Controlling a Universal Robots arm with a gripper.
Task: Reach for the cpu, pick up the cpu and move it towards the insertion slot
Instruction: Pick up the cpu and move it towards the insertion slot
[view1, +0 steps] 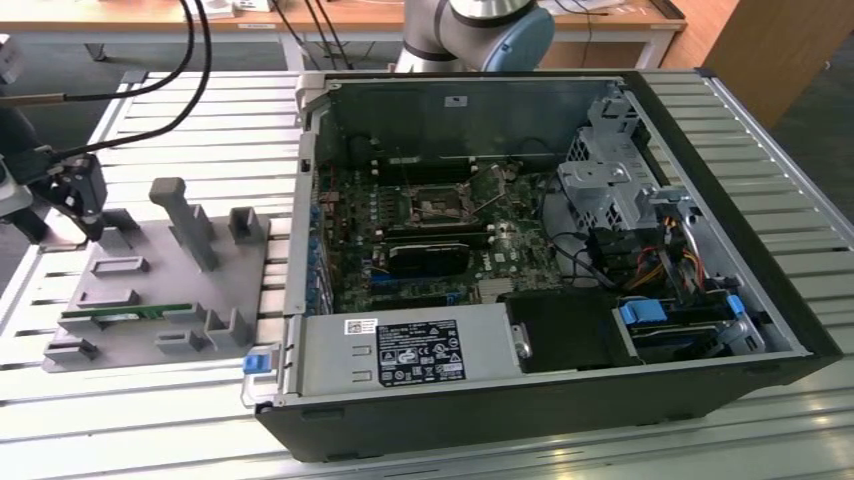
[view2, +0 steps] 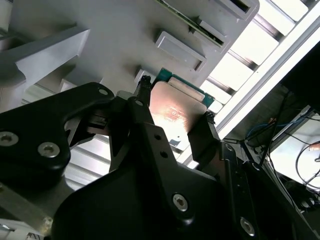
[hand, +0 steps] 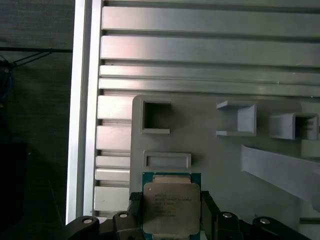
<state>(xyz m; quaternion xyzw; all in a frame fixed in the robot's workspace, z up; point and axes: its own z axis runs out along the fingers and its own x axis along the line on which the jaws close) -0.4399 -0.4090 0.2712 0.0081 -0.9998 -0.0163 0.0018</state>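
Grips the cpu (hand: 171, 207), silver lid up, by two opposite edges in the claw (view2: 176, 102), closed narrow on it, several centimetres above the grey fixture plate (hand: 220, 170) at the exterior view's left of the slatted counter (view1: 160, 400), well apart from the insertion slot (view1: 437, 207) inside the open computer case (view1: 534, 410). Looks like the pick-up step, with the cpu lifted clear of the plate. Calls for a firm, level hold and height enough to clear the case wall.

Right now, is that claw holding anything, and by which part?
The claw grips the cpu by two opposite side edges, one finger on each, over the grey holder plate.
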